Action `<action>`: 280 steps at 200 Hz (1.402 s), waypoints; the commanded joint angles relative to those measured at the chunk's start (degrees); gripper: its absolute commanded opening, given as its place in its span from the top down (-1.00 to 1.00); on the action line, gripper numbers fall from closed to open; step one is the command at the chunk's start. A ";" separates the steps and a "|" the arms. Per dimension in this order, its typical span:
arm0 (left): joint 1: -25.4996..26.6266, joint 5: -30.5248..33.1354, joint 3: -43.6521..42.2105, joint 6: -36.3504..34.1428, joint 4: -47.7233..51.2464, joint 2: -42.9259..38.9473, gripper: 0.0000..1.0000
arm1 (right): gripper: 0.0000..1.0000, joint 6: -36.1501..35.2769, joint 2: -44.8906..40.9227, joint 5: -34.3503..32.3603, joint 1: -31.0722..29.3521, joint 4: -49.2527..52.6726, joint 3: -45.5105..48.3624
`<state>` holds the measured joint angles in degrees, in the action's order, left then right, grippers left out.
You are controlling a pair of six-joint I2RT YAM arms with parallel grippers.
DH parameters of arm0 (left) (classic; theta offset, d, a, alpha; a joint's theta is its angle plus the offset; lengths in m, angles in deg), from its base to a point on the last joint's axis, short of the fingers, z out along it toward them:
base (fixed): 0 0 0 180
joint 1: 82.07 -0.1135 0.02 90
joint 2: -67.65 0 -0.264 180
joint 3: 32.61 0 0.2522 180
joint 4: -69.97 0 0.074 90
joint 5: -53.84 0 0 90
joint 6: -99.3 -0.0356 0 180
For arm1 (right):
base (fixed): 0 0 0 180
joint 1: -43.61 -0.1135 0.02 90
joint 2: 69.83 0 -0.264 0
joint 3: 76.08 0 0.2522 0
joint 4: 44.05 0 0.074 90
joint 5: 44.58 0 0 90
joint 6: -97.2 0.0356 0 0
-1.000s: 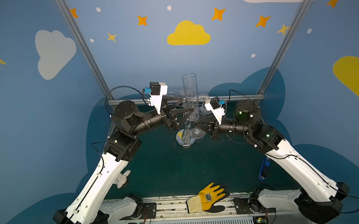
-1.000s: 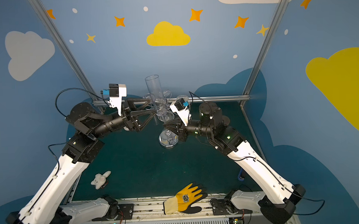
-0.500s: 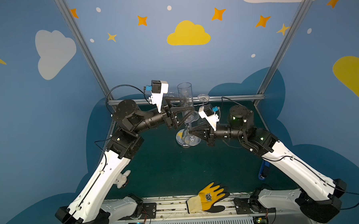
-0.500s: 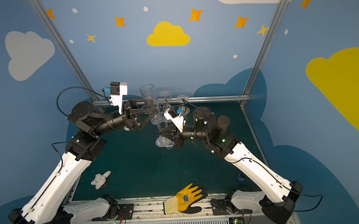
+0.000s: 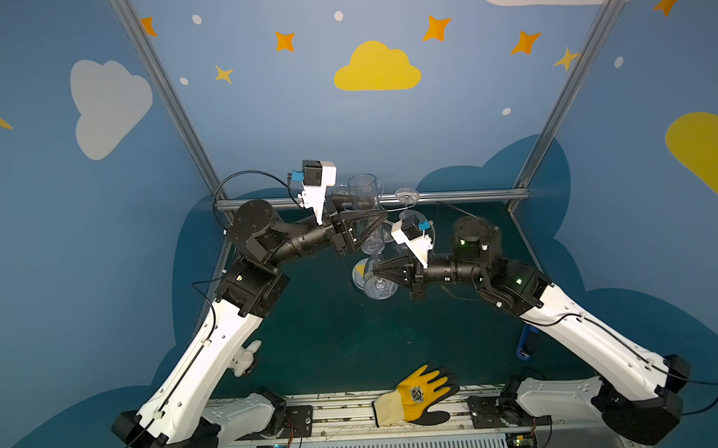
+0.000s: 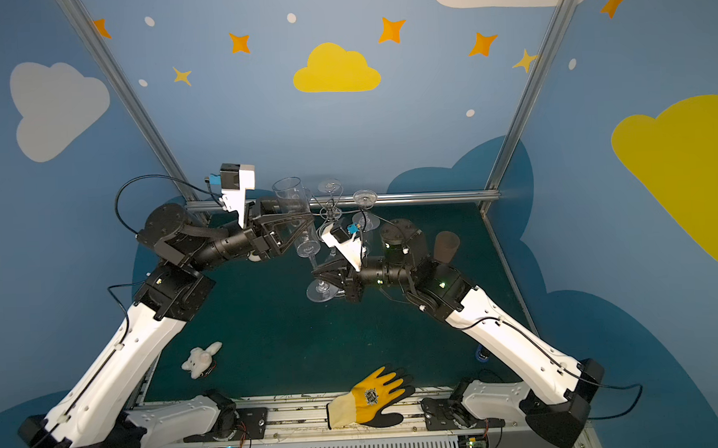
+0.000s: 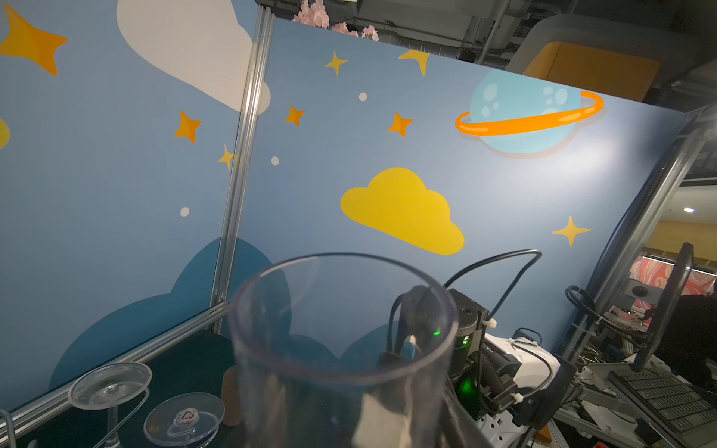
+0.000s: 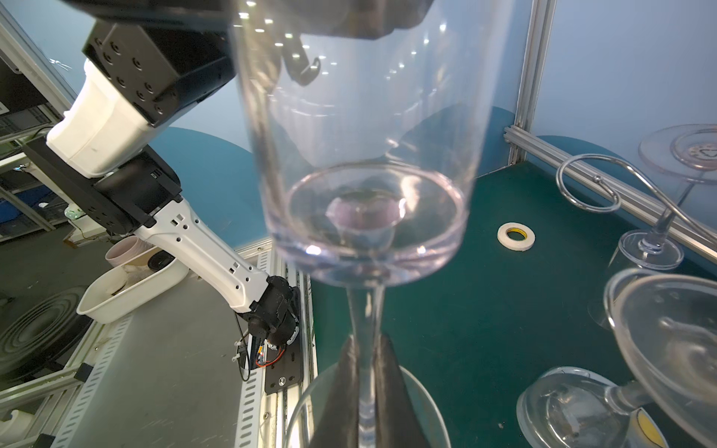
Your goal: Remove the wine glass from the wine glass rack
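Observation:
The clear wine glass (image 5: pixel 365 204) (image 6: pixel 292 207) stands upright in the air, off the wine glass rack (image 6: pixel 332 213), just left of it. My right gripper (image 5: pixel 376 272) (image 6: pixel 318 276) (image 8: pixel 366 345) is shut on its stem, just above the foot. My left gripper (image 5: pixel 369 210) (image 6: pixel 296 213) reaches in from the left with a finger on either side of the bowl (image 7: pixel 341 349); whether the pads touch the glass does not show. A curled rack arm (image 8: pixel 558 180) and the rack's mirrored base (image 5: pixel 357 273) lie beside the glass.
Other glasses hang upside down on the rack, feet up (image 5: pixel 407 196) (image 6: pixel 364 197) (image 8: pixel 683 151). A brown cup (image 6: pixel 446 246) stands behind the right arm, and a tape roll (image 8: pixel 516 236) lies on the green mat. A yellow-black glove (image 5: pixel 415 397), a white plush toy (image 5: pixel 244 359) and a blue object (image 5: pixel 527 342) lie near the front.
The right gripper has carried the glass lower and to the left, away from the rack top. The left gripper's fingers have narrowed around the bowl.

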<state>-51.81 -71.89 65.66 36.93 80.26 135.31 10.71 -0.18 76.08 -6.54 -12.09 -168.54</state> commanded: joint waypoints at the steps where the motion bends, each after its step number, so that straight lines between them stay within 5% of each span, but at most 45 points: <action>1: -0.12 0.44 -0.70 0.60 -2.35 -0.39 -0.11 | 1.00 -0.78 -1.14 -0.72 -0.67 -1.69 0.51; 87: -0.11 4.34 -5.80 1.15 -6.56 -3.49 0.15 | 1.00 -0.85 -1.37 -2.44 -1.18 -0.89 0.90; 109: -0.11 7.24 -8.75 0.60 -8.59 -5.60 0.15 | -0.30 -0.26 -1.95 -5.25 -1.27 -1.06 1.63; 132: -0.12 9.54 -11.06 -1.95 -7.25 -8.28 0.15 | -0.65 -0.54 -3.83 -7.74 -1.27 -1.38 2.66; 211: -0.11 31.38 -27.72 -18.58 -0.01 -25.45 0.11 | -0.74 -7.11 -15.84 -22.39 -0.96 -1.43 7.66; 255: -0.28 48.68 -40.04 -24.17 -9.28 -28.78 0.10 | -0.74 -8.43 -21.34 -30.19 -0.48 -0.70 10.90; 280: -1.75 52.45 -45.77 -27.78 -19.21 -26.40 0.09 | -0.74 -8.11 -23.88 -33.51 -0.35 0.36 12.81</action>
<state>-52.29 -28.18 23.37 14.49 72.92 107.13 3.21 -21.88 48.25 -7.13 -12.46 -157.35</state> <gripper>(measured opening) 0.456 0.873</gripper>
